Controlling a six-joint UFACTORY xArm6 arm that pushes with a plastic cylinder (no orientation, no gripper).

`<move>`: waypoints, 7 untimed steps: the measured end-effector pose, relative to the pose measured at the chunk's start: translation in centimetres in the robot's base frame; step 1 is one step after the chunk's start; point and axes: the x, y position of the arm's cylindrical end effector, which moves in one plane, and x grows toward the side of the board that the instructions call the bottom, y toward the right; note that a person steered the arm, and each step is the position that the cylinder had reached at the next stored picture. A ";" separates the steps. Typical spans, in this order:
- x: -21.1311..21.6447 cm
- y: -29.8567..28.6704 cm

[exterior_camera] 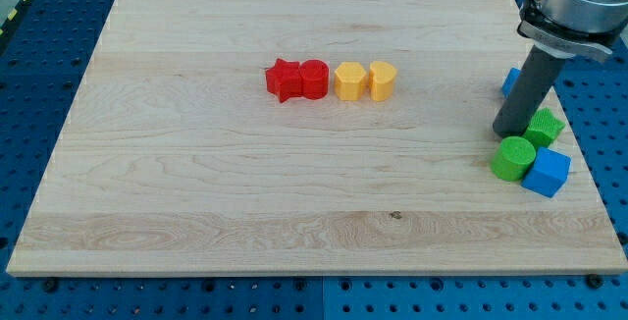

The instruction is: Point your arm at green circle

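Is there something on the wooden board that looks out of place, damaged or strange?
Nothing looks damaged or spilled. Red star block, red cylinder block, yellow hexagon block and yellow block form a row. My tip rests just above the green cylinder block, beside the green star block and blue cube. Another blue block is half hidden behind the rod.

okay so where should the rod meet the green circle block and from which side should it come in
No gripping here, only a push. Meet the green round cylinder block on its curved side wall, coming from the view's top-left, where my tip already sits just above it. The blue cube touches its right side, and the green star-shaped block crowds its upper right, so those sides are blocked.
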 end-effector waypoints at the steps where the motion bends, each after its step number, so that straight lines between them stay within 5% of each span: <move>1: 0.5 -1.8; 3: 2.5 -6.4; 5: 8.7 -6.1; 7: 8.8 -6.1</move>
